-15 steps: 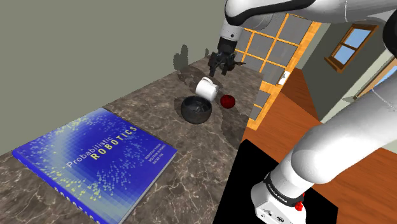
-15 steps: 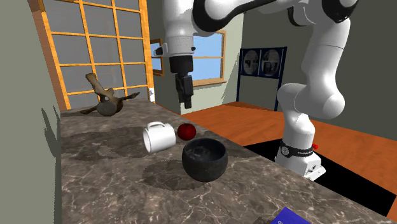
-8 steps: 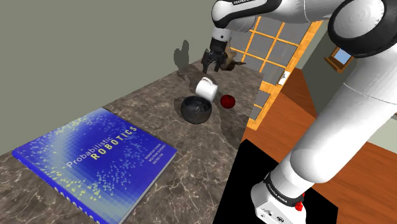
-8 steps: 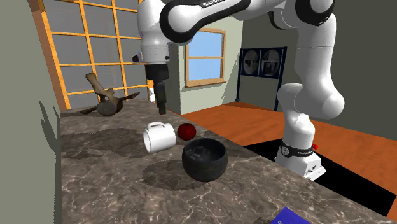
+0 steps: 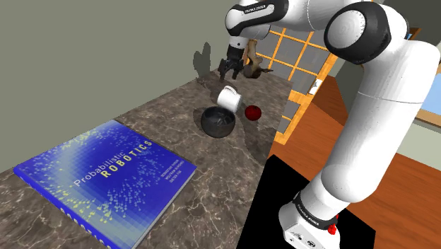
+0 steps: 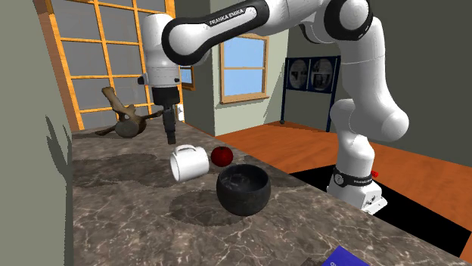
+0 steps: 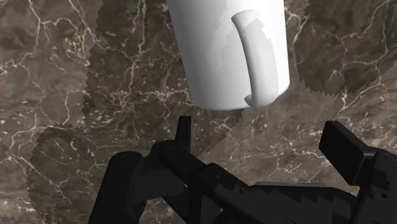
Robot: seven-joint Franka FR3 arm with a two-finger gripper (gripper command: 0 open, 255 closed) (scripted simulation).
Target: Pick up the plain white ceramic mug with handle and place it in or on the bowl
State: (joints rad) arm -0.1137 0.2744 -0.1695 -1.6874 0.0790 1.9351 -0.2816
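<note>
Shoulder view: a blue book [image 5: 106, 177] lies on the veined, marble-patterned brown counter [image 5: 159, 119]. At its 2 o'clock sits the dark round bowl [image 5: 218, 122]. The mug [image 5: 228, 97] lies on its side just beside it, at the bowl's 1 o'clock. The wrist view adds the mug's curved handle [image 7: 254, 60], turned toward the hand; the body is plain white, smooth and cylindrical. The gripper [image 7: 261, 130] hangs nearby, fingers [image 7: 183, 130] apart, empty. A red ball [image 5: 253, 112] rests at the mug's 4 o'clock.

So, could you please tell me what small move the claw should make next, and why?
Probably ease the open claw forward and down over the white mug. It lies on its side on the marble counter, handle up, just ahead of the fingers and not yet between them; the dark bowl sits beside it.
</note>
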